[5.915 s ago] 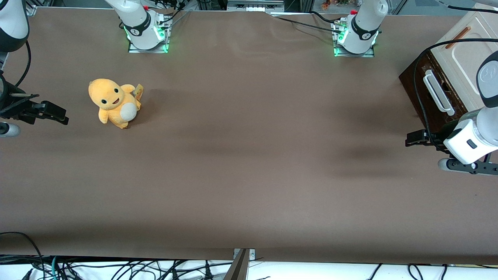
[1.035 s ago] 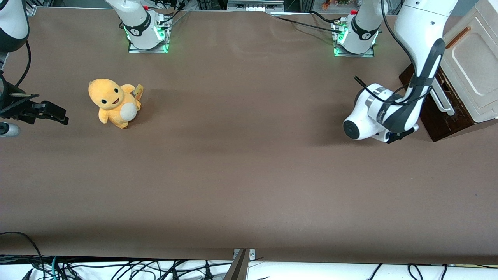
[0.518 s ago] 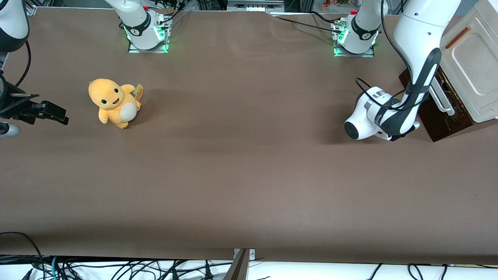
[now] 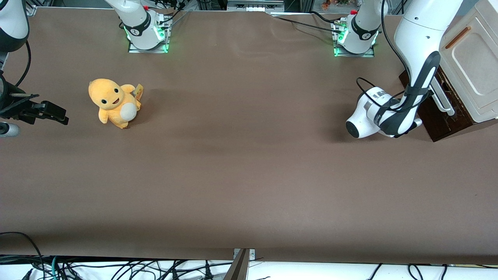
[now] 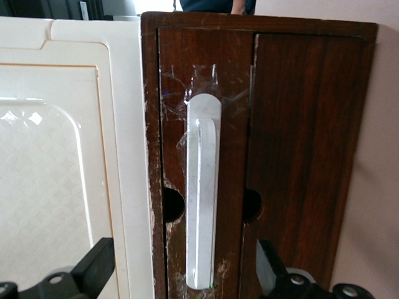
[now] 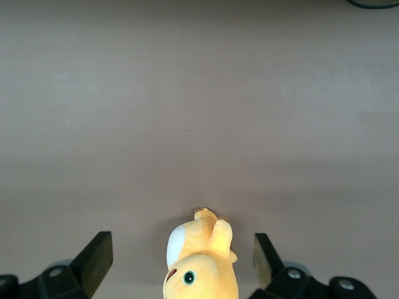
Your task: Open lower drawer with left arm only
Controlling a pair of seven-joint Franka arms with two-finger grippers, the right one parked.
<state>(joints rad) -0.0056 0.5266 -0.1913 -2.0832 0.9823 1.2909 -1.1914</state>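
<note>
Front view: the left arm (image 4: 418, 58) bends down over the working arm's end of the table (image 4: 249, 175). Its round wrist (image 4: 367, 112) hangs low, just in front of the drawer (image 4: 437, 112). The drawer has a dark brown front and sits at the bottom of a cabinet (image 4: 472, 66) with a cream panel. The white bar handle (image 4: 443, 102) shows only partly, because the arm covers a part of it. The gripper itself is hidden under the wrist in this view. The drawer front lies even with the cabinet, so the drawer is closed. A yellow plush toy (image 4: 113, 102) stands well apart, toward the parked arm's end of the table.

Left wrist view: the gripper (image 5: 187, 274) faces the drawer (image 5: 299, 124) front directly. Its two black fingers (image 5: 96, 268) are spread wide, one on each side of the handle (image 5: 202, 199), and they do not touch it. The handle is near, with clear tape around its end. There are two round holes in the wood, one on each side of the handle. The cream panel (image 5: 56, 168) is beside the brown front.

Right wrist view: the toy (image 6: 199, 265) stands on the bare brown table (image 6: 199, 93), between the parked fingers in the picture.
</note>
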